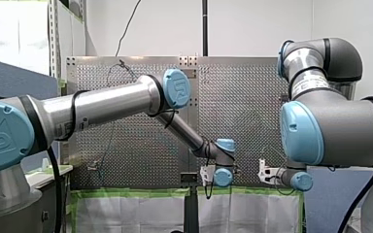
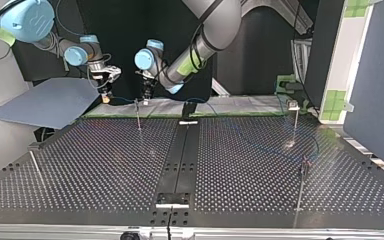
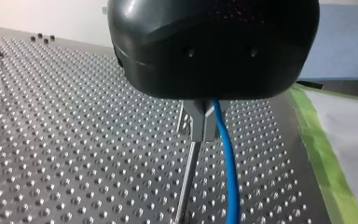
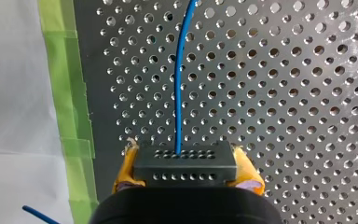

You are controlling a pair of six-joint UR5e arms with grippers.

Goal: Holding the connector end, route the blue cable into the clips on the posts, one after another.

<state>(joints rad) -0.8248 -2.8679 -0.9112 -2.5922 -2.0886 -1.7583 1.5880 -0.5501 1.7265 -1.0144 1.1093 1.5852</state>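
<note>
Upper left in the top view, my right end effector [image 4: 188, 170] grips the connector [image 4: 185, 161]; my left end effector [image 3: 203, 128], closed beside the blue cable [image 3: 228, 177], stands over 1 post [image 3: 189, 182]; the left-edge post [image 2: 35, 167] probably remains.

Black connector [image 4: 185, 161] clamped in the right end effector [image 4: 187, 170] over the perforated tabletop [image 4: 284, 93].

The connector, a flat black block dotted with rows of small holes, is gripped on two sides by the yellow pads [image 4: 127, 169], which are pressed against it. The blue cable [image 4: 179, 93] is seen leaving the middle of the block's far face and running ahead over the perforated metal, bent slightly near its far end. Beside the end effector, the tabletop's edge is lined with green tape [image 4: 67, 93], and a white sheet [image 4: 14, 93] is laid beyond it. A short second stretch of blue cable [image 4: 39, 213] is seen on that sheet, close to the end effector's body.
</note>
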